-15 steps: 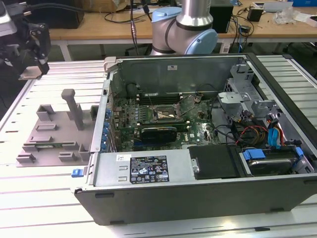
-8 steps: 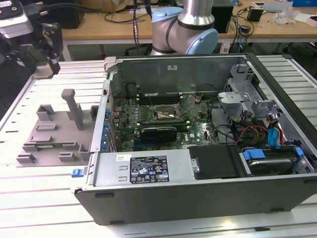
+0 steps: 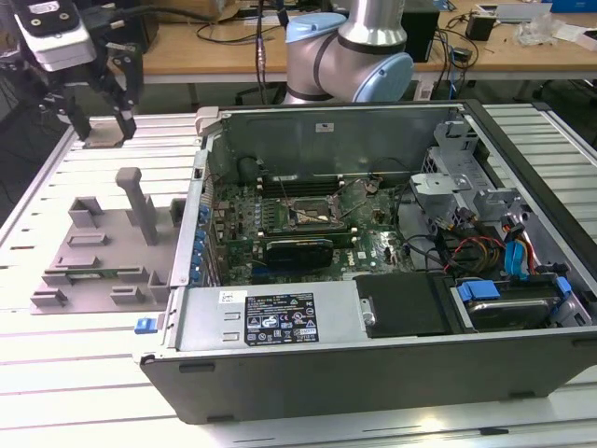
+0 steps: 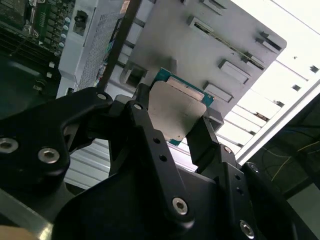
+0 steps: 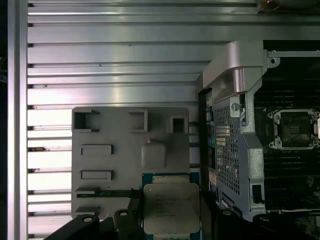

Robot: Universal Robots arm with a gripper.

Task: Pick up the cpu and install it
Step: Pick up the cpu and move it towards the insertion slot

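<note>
Pincer: we see the pincer [image 4: 172, 122] closed on the cpu, one black finger on each of two opposite edges; its fingers [image 4: 204, 140] point down in the exterior view, where the pincer [image 3: 98, 117] hangs at the far corner on the exterior view's left.
Cpu: the cpu [image 4: 172, 112] sits between the fingers, its silver top towards the wrist cameras and a green-blue rim showing around it; in the first wrist view the cpu [image 5: 171, 207] appears over one edge of the grey fixture.
Arm: we see the arm [image 3: 350, 51] with its grey and blue joint behind the computer case, while the wrist reaches across to the exterior view's left.
Fixture: the grey fixture [image 3: 103, 252] lies flat on the surface beside the case, with raised posts and shallow pockets; in both wrist views the grey fixture [image 5: 115, 150] is under the pincer.
Surface: the surface [image 3: 56, 383] is made of ribbed metal slats.
Case: the computer case [image 3: 373, 373] lies open on its side, with the motherboard, a labelled power supply [image 3: 270, 317] and blue cables [image 3: 518, 252] inside.
Socket: the socket [image 3: 315, 215] is a square silver-framed opening on the motherboard, well apart from the pincer.
In the way: the case's side wall [image 5: 235, 150] and its corner bracket [image 3: 207, 119] stand between the pincer and the socket.
</note>
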